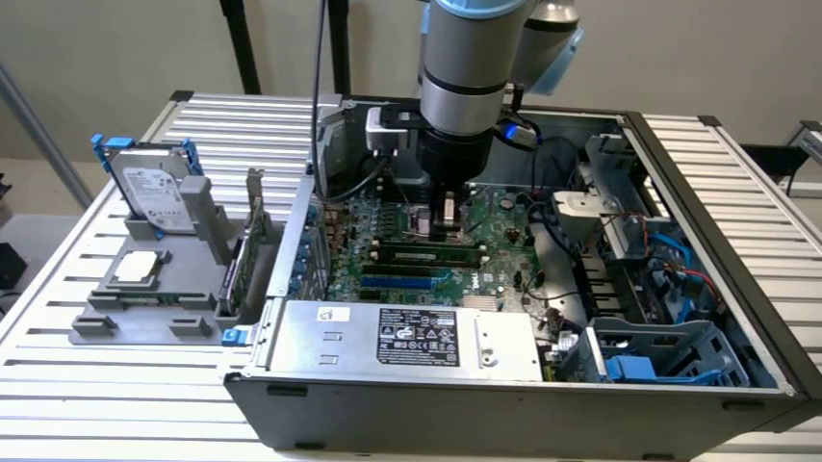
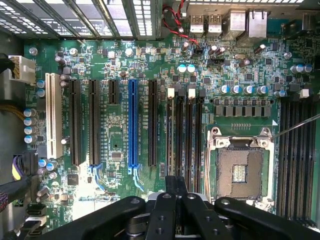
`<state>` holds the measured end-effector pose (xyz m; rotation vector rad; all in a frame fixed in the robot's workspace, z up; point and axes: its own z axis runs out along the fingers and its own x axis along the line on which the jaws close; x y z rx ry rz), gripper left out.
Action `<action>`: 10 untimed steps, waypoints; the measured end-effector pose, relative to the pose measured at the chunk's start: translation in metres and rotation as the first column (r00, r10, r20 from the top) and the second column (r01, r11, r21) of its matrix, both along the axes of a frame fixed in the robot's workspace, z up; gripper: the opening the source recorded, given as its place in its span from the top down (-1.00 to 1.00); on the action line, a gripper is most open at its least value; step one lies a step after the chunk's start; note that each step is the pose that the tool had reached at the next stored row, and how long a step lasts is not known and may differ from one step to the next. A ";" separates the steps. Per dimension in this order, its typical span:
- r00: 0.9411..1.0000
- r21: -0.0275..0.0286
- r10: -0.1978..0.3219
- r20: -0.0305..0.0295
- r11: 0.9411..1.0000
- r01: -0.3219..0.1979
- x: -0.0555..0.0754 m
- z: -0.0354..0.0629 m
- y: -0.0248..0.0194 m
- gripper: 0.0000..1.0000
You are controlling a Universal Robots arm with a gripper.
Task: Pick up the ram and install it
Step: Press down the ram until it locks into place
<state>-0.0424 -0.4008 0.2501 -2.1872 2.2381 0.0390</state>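
Note:
The ram (image 1: 426,255), a slim green stick with black chips, lies along a black slot on the motherboard (image 1: 501,241) inside the open computer case. My gripper (image 1: 444,231) hangs straight down over the board, its tips just above and behind the ram's middle. In the wrist view the gripper (image 2: 175,186) is shut, its black fingers (image 2: 169,192) pressed together with nothing visible between them. It sits over the near end of the long black memory slots (image 2: 185,130). I cannot tell whether the tips touch the ram.
Beside the memory slots lies an open processor socket (image 2: 240,170). A grey power supply (image 1: 398,337) fills the case front and a blue drive cage (image 1: 655,361) its right. Left of the case, a grey fixture (image 1: 141,308) holds a hard drive (image 1: 154,192), a silver processor (image 1: 139,269) and a green expansion card (image 1: 244,255).

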 end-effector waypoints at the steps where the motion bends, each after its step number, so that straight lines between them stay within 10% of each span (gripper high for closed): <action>1: 1.000 0.000 0.000 0.000 1.000 0.000 0.000 0.0000 0.0000 0.79; 10: 1.000 0.000 0.000 0.000 1.000 0.000 0.000 -0.0093 0.0000 0.79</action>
